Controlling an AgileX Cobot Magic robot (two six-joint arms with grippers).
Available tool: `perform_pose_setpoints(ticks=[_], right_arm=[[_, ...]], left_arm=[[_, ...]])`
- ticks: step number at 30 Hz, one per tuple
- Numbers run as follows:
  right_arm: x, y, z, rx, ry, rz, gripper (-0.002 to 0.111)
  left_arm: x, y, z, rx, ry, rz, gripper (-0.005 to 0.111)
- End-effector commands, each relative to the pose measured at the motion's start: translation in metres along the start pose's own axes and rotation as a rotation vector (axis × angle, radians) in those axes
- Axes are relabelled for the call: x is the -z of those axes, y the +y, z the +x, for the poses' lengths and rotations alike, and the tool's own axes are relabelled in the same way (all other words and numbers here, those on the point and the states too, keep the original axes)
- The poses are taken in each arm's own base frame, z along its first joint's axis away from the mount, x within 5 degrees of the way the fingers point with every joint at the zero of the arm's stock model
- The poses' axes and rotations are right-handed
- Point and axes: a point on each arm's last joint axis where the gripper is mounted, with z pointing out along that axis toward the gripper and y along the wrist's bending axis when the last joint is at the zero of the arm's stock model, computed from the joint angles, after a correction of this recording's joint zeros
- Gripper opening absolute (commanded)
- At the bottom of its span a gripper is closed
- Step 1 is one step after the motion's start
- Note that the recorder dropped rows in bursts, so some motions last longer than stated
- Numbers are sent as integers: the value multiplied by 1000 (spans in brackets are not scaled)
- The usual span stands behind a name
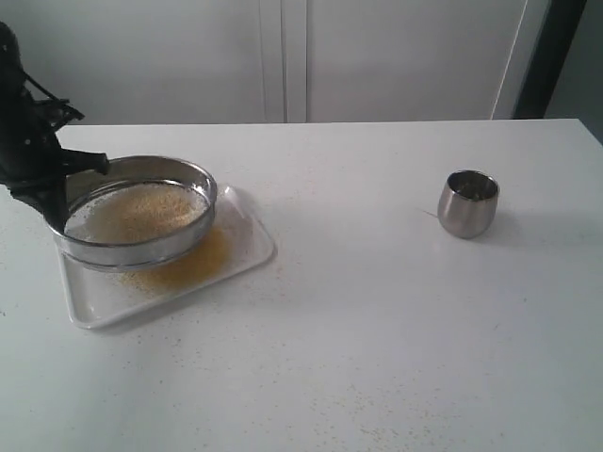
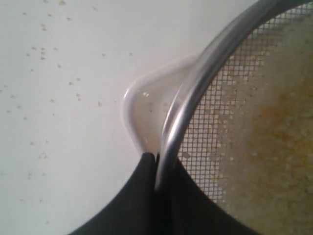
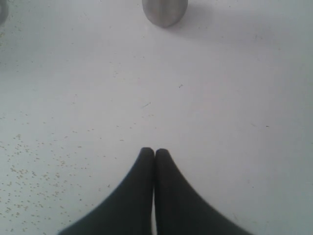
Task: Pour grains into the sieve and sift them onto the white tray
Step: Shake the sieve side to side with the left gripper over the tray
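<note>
White tabletop (image 1: 377,320) fills the exterior view. The white tray (image 1: 247,247) lies toward its left side. The sieve (image 1: 132,250) sits over the tray's far half, its steel ring overhanging the tray's far-left edge; I cannot tell whether it touches the tray. Grains (image 1: 146,209) cover the mesh, and a golden patch of fine ones lies on the tray beneath the ring. The black left gripper (image 1: 73,184) is clamped on the sieve's rim, on the side away from the tray's right corner. The tray's near edge and right corner stand bare. Well to the right of the tray stands a small steel cup (image 1: 468,202), with a broad stretch of open table between them, lightly speckled with stray grains (image 1: 377,428).

Left wrist view: two black fingers (image 2: 142,196) pinch the sieve's (image 2: 195,93) rim between them. Just beside the grip, a rounded corner of the tray (image 2: 142,105) shows under the ring. Beyond that corner the table is open, dotted with specks.

Right wrist view: the right gripper (image 3: 154,152) is clenched, tips pressed together with nothing between them, over bare table. The cup (image 3: 165,11) stands well apart from it. Stray grains (image 3: 29,171) pepper the table to one side.
</note>
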Motion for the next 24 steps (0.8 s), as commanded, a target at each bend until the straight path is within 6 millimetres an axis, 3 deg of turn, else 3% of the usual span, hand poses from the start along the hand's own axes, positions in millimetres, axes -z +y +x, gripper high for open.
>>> perform_pose_setpoints(ticks=[1, 4, 6, 8, 10, 12, 15, 17, 18, 21, 22, 24], right_arm=[[0, 0, 1, 6, -10, 1, 0], [0, 0, 1, 6, -10, 1, 0], [0, 0, 1, 6, -10, 1, 0], [0, 0, 1, 6, -10, 1, 0], [0, 0, 1, 6, -10, 1, 0], [0, 0, 1, 6, -10, 1, 0], [0, 0, 1, 6, -10, 1, 0], [0, 0, 1, 6, -10, 1, 0], [0, 0, 1, 6, -10, 1, 0], [0, 0, 1, 6, -10, 1, 0], [0, 0, 1, 6, -10, 1, 0], [0, 0, 1, 6, -10, 1, 0]], left_arm=[[15, -32, 1, -150, -52, 234, 0], [14, -4, -4, -1, -84, 23, 0], [13, 10, -3, 91, -42, 51, 0], [10, -3, 1, 23, -19, 212, 0], [10, -31, 7, -114, -23, 338, 0], [7, -34, 12, -190, -34, 194, 0], [8, 7, 12, 9, -15, -87, 0], [9, 17, 12, 96, 0, 7, 0], [9, 11, 11, 68, -4, 96, 0], [10, -36, 9, -68, -57, 375, 0], [8, -46, 11, -129, -64, 342, 0], [3, -41, 13, -142, -48, 162, 0]])
